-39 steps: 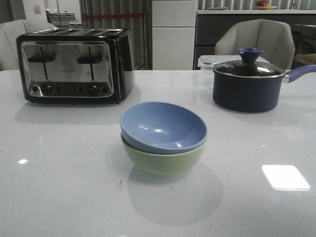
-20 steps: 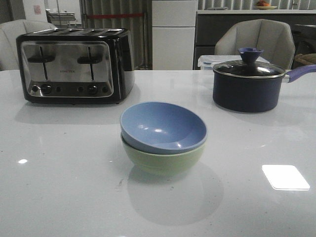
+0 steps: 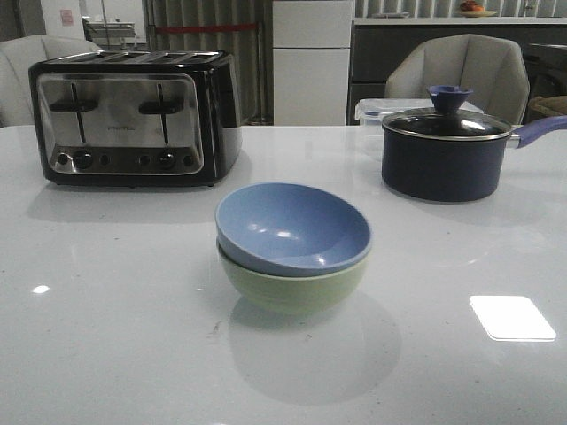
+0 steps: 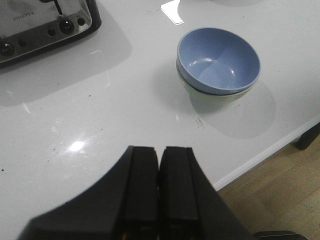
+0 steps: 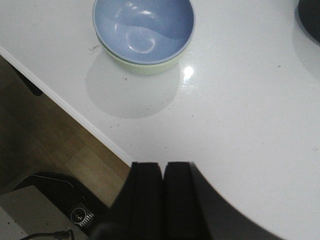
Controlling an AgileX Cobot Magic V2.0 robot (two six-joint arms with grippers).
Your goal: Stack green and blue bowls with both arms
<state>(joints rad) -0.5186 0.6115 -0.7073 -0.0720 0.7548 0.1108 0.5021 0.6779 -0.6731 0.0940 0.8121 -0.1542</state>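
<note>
On the white surface [image 3: 106, 336], between toaster [image 3: 133, 117] and saucepan [image 3: 443, 152], the blue bowl [image 3: 292, 226] is nested, slightly tilted, in the green bowl [image 3: 292, 288], both grippers' fingers [image 4: 159, 187] [image 5: 163, 192] clenched empty, so slipping is judged possible if bumped.

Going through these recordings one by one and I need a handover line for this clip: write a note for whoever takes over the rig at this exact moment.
Left tool: shut, empty, hanging above the table's near edge, well clear of the bowls.
Right tool: shut, empty, also back over the near edge.
Blue bowl sits nested inside the green bowl, upright and slightly tilted, mid-table, in front of the toaster and the lidded saucepan.
Done: the stack looks complete, with nothing touching it.
Left: apparently nothing except parking the arms; levelling the blue bowl is optional.
</note>
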